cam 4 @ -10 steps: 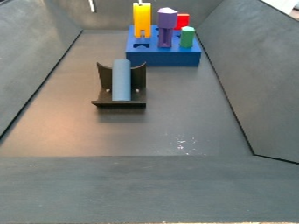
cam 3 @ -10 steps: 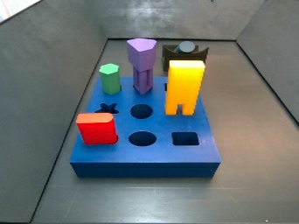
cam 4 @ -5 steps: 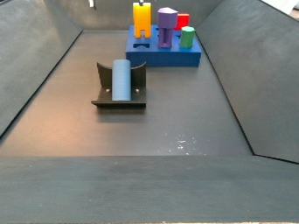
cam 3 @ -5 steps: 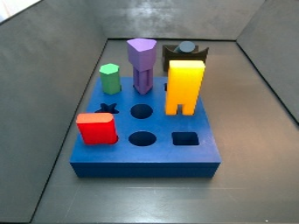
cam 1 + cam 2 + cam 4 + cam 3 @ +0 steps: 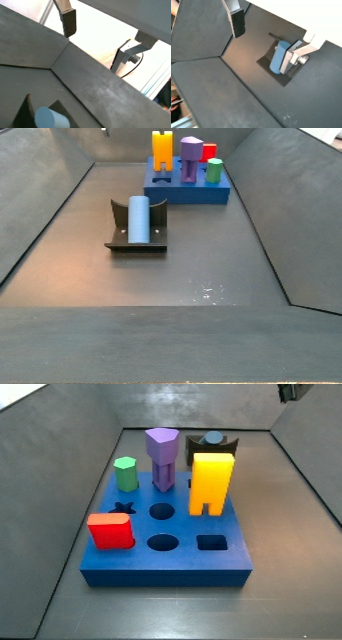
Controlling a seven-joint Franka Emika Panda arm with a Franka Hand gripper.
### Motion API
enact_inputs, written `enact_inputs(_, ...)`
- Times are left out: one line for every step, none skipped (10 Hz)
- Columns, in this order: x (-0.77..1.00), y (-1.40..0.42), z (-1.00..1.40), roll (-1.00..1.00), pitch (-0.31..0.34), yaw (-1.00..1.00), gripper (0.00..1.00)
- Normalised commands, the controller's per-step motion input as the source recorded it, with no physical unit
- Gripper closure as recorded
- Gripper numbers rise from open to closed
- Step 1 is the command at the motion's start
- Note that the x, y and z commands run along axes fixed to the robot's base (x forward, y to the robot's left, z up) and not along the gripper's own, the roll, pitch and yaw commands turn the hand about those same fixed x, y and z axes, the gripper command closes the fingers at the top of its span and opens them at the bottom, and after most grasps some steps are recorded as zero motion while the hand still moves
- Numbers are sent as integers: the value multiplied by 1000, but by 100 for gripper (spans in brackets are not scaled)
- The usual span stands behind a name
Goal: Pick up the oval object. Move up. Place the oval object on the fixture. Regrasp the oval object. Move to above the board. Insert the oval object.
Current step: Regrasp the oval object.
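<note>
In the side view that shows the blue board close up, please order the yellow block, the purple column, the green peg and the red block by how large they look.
1. yellow block
2. purple column
3. red block, though it stands nearer the camera
4. green peg

The gripper shows only at the upper corner, away from all four.

Two-finger silver gripper (image 5: 271,34) with dark pads, raised high, jaws spread wide, nothing between the fingers (image 5: 69,22).

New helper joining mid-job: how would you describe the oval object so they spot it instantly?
Find the dark fixture alone on the grey floor, short of the blue board. The oval object lies in it: smooth, pale blue, the only piece off the board. The tool is open above it.
</note>
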Motion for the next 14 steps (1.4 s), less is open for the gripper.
enact_inputs(78, -29, -8, 262, 104, 84, 0)
enact_inputs(74, -28, -7, 202, 96, 98, 0)
enact_inputs(30, 76, -1000, 96, 145, 107, 0)
enact_inputs(34, 76, -1000, 89, 134, 116, 0)
enact_inputs(50, 68, -1000, 75, 77, 148, 0)
enact_inputs(54, 65, -1000, 69, 48, 158, 0)
enact_inputs(61, 60, -1000, 59, -11, 156, 0)
enact_inputs(68, 57, -1000, 57, -49, 145, 0)
enact_inputs(78, 53, -1000, 61, -77, 122, 0)
enact_inputs(90, 46, -1000, 69, -104, 86, 0)
enact_inputs(96, 43, -1000, 76, -115, 55, 0)
enact_inputs(104, 37, -1000, 73, -118, 27, 0)
enact_inputs(101, 31, -876, 74, -101, -5, 0)
enact_inputs(91, 22, -720, 75, -86, -24, 0)
